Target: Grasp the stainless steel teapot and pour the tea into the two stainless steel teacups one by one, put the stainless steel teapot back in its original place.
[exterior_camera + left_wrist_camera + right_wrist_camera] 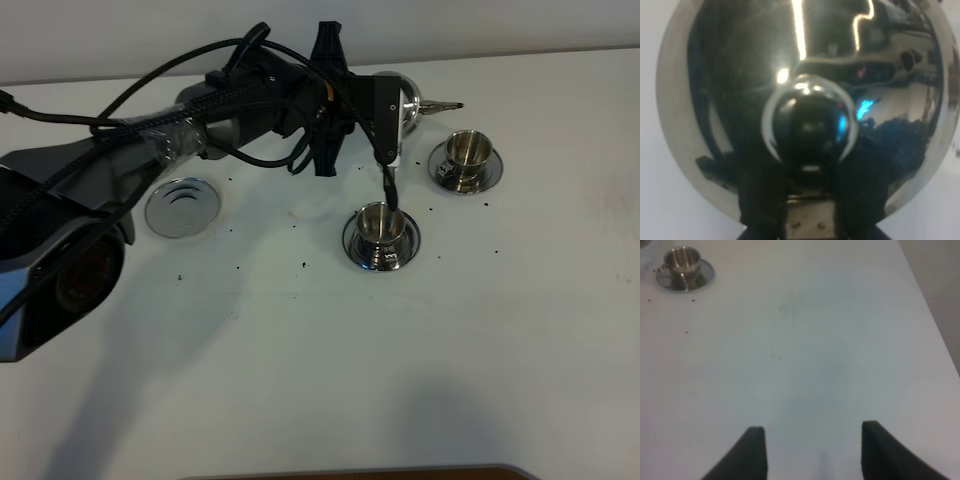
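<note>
**Steel pot held behind the cups**

My left jaws were pressed together on the handle of the mirror-finish stainless steel teapot (409,104). They held it tilted in the air above the matte white surface (400,350). The flat, round, shiny steel coaster (181,207) lay well off to the left with nothing on it.

From my left wrist the pot's smooth domed lid filled the view, dark with reflections. Its round ball knob (810,127) sat in the middle.

A thin dark part of my left gripper hung down in front of the nearer small flared-rim steel teacup (381,225), which stood on its round steel saucer (352,246). The pot's spout pointed to the right. The cup's inside looked grey and glossy, and I could not make out what it held.

The farther steel teacup (467,148) stood on its own saucer (440,172), just right of the pot, and its contents were too small to read. Small dark specks (303,264) dotted the surface around the cups.

My right jaws were spread apart with nothing between them, over plain white surface well apart from the farther cup.
</note>
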Controlling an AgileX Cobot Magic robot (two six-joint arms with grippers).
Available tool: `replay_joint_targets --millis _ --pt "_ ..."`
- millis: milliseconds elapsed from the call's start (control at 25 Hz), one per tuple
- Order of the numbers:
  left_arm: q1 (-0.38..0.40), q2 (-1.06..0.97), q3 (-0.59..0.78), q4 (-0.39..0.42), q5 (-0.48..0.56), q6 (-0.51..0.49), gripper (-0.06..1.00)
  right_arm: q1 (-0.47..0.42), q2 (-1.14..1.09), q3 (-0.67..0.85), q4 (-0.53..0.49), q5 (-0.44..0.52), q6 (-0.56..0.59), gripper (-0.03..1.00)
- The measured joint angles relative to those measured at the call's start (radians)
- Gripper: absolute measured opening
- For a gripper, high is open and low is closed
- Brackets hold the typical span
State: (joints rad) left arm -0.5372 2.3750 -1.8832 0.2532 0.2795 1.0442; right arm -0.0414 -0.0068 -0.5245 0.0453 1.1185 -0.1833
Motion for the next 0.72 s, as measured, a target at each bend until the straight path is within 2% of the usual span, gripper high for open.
replay_joint_targets --millis 280,720 --pt "-0.02 0.077 -0.141 0.008 0.088 -0.01 0.25 0.0 0.0 0.0 0.0 0.0 0.0 0.43" --pt "-0.031 0.093 -0.16 0.145 0.107 -0.011 0.25 0.0 -0.001 0.0 0.0 0.0 0.0 0.43"
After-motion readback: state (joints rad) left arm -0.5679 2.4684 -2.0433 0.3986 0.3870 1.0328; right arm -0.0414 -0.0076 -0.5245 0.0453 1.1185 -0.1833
